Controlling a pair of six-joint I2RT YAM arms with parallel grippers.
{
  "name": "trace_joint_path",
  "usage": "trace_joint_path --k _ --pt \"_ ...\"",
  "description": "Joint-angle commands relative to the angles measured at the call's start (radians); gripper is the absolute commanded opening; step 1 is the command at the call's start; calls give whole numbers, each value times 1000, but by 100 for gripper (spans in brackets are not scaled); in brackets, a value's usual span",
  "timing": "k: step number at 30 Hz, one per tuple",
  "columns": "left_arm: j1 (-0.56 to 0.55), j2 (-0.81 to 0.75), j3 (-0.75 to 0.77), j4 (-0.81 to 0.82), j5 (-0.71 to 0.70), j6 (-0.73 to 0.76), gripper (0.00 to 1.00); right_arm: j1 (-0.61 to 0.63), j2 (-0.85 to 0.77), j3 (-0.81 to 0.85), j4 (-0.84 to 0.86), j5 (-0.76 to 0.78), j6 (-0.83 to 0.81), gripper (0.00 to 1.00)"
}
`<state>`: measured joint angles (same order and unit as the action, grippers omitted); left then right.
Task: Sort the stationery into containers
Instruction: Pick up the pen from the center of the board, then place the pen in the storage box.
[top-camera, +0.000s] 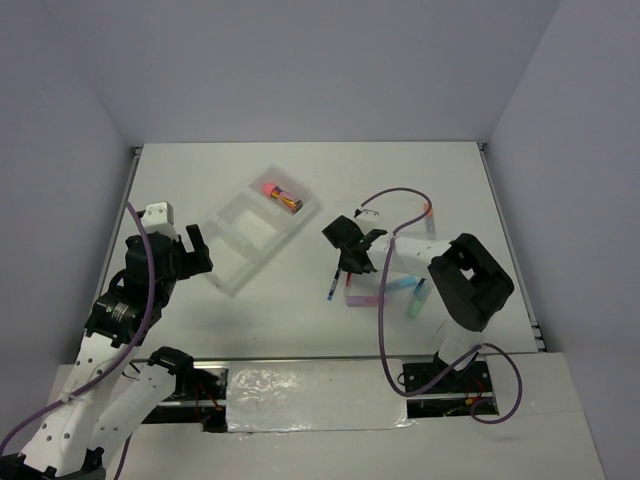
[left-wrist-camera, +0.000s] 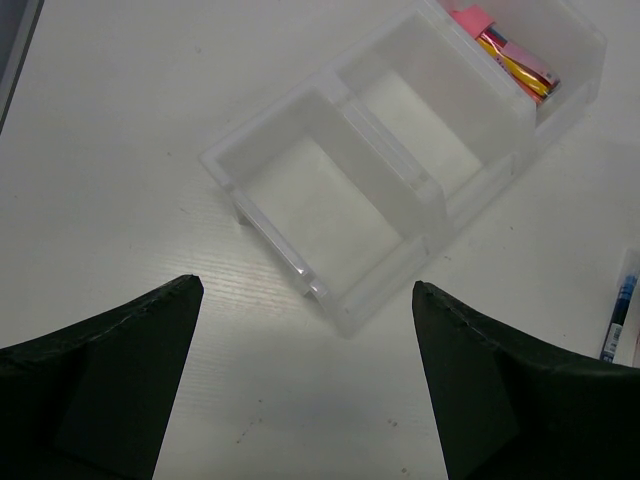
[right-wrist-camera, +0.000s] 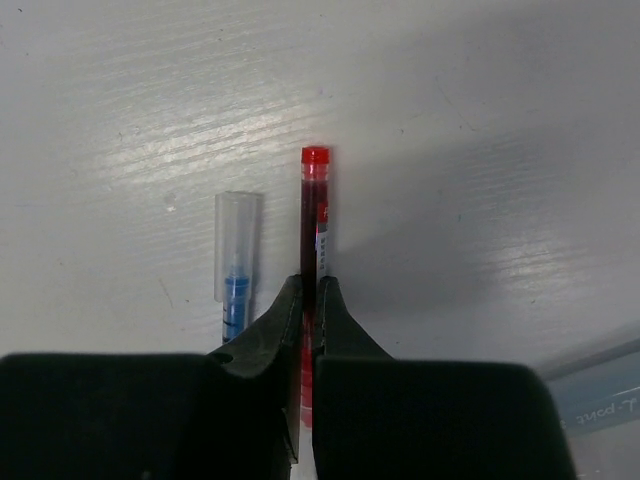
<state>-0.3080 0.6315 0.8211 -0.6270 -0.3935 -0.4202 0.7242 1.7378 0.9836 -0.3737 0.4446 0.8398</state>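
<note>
Right gripper (right-wrist-camera: 310, 292) is pinched tight on the red pen (right-wrist-camera: 315, 205): both fingertips press the barrel near its middle and the red cap end sticks out toward 12 o'clock in the wrist view. Can't tell whether the pen is off the table (top-camera: 420, 170) or resting on it. The blue pen (right-wrist-camera: 237, 268), with a clear cap, lies parallel at the red pen's 9 o'clock, just beside it and not touching, partly hidden under the left finger. In the top view the right gripper (top-camera: 350, 262) sits a bit right of table centre. The pastel pieces lie at its 4 to 5 o'clock: purple bar (top-camera: 362, 298) nearest, then blue bar (top-camera: 400, 285) and green bar (top-camera: 415, 303). An orange-tipped grey piece (top-camera: 429, 218) lies at the gripper's 2 o'clock, well apart. The tray (top-camera: 232, 262) sits at the gripper's 10 o'clock, skewed, with its long axis running 7 to 1 o'clock. The pink-capped cylinder (top-camera: 278, 195) lies in the compartment at the 1 o'clock end. Left gripper (top-camera: 195, 250) is at the tray's 8 o'clock end, jaws spread wide and gripping nothing, with the tray's near compartment framed between its fingers (left-wrist-camera: 100, 385).
</note>
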Motion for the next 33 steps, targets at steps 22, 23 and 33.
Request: trace_joint_path --k 22,23,33 --pt "6 20 18 18 -48 0 99 208 512 1179 -34 -106 -893 1" --pt "6 23 18 19 -45 3 99 204 532 1226 -34 -95 -897 3" --pt "6 11 15 23 -45 3 99 169 565 1159 105 -127 -779 16"
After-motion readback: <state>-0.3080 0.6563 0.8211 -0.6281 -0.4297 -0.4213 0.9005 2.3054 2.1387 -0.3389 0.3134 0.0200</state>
